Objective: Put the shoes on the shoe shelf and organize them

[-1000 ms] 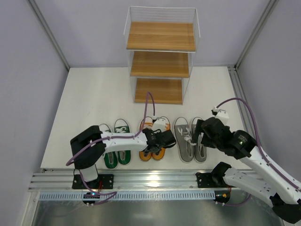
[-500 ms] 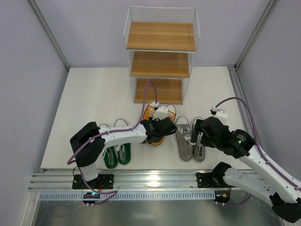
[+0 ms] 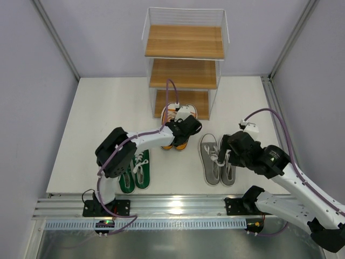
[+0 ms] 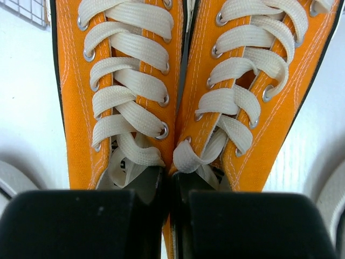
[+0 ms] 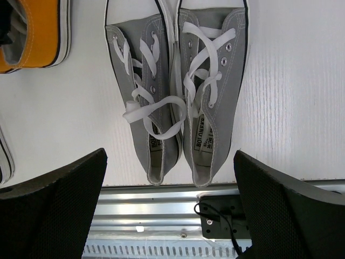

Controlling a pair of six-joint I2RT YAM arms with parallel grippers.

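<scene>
The left gripper (image 4: 171, 216) clamps the touching inner heel walls of the orange pair (image 4: 126, 91). The hold lets both shoes travel as one, toes pointing far and sitting at the mouth of the lowest tier of the shoe shelf (image 3: 183, 74). To the right, the right gripper (image 5: 170, 156) hangs with its jaws spread wide above the grey pair (image 5: 205, 81), seemingly lined up to pinch its heels the same way. The green pair (image 3: 135, 171) lies on the table (image 3: 108, 108) at near left.
</scene>
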